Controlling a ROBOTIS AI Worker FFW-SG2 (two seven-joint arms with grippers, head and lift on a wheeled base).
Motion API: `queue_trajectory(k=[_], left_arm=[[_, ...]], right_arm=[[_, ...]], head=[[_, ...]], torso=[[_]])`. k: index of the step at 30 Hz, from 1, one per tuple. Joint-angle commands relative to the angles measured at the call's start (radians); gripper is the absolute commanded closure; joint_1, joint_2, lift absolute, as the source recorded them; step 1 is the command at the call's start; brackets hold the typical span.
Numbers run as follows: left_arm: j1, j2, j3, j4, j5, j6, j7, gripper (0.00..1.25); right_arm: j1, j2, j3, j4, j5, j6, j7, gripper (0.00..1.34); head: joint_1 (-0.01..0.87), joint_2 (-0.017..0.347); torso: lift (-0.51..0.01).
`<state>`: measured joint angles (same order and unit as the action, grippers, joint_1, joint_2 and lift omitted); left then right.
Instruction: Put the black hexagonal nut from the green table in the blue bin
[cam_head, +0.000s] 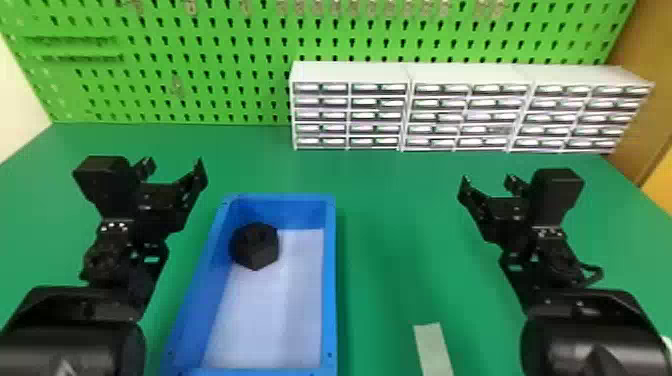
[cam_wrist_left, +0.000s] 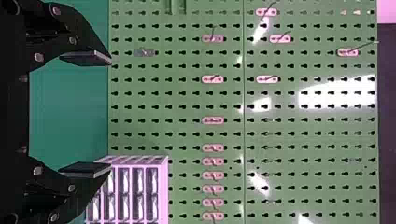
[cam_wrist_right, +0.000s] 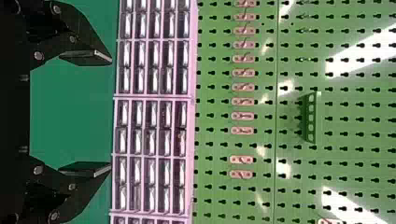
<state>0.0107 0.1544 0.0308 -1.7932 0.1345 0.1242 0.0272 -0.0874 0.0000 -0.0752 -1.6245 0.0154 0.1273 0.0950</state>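
The green surface (cam_head: 390, 240) spread beneath everything, with a pegboard (cam_head: 215, 90) behind it and white drawer cabinets (cam_head: 350, 72) at the back right. The blue bin (cam_head: 330, 280) sat left of centre, its long axis running away from the robot, between the two arms. The left claw (cam_head: 173, 166), spread and holding nothing, was beside its far left corner; the right claw (cam_head: 488, 181), also spread and empty, was well off to the right. A pale strip (cam_head: 432, 350) lay near the front, right of the bin. The black hexagonal nut (cam_head: 256, 246) was inside the bin at its far left, rightward and nearer the robot from the left claw, the closer one. The bin's left wall stood between them. The placing looked done; any next move only needed to avoid the rim.
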Motion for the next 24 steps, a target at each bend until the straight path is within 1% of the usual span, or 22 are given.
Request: queue_trajectory(k=[1,9,14,24], left_arm=[[-0.002,-0.001,-0.009,0.0,-0.015,0.0,0.013,0.45],[-0.009,-0.003,-0.012,0.003,-0.036,0.021,0.014,0.45],[-0.008,-0.004,-0.011,0.028,-0.033,0.021,0.016,0.45],[-0.003,-0.004,-0.02,0.031,-0.038,0.021,0.016,0.45]], right_arm=[[-0.002,0.001,0.0,0.0,-0.002,0.0,0.0,0.46],[0.001,0.001,-0.005,0.0,-0.003,0.0,0.0,0.46],[0.001,0.001,-0.003,0.0,-0.002,0.0,0.0,0.46],[0.006,0.001,-0.008,0.0,-0.003,0.0,0.0,0.46]], head=[[0.686,0.052],[0.686,0.052],[0.686,0.052],[0.686,0.052]], torso=[[-0.097],[-0.097],[-0.097],[-0.097]])
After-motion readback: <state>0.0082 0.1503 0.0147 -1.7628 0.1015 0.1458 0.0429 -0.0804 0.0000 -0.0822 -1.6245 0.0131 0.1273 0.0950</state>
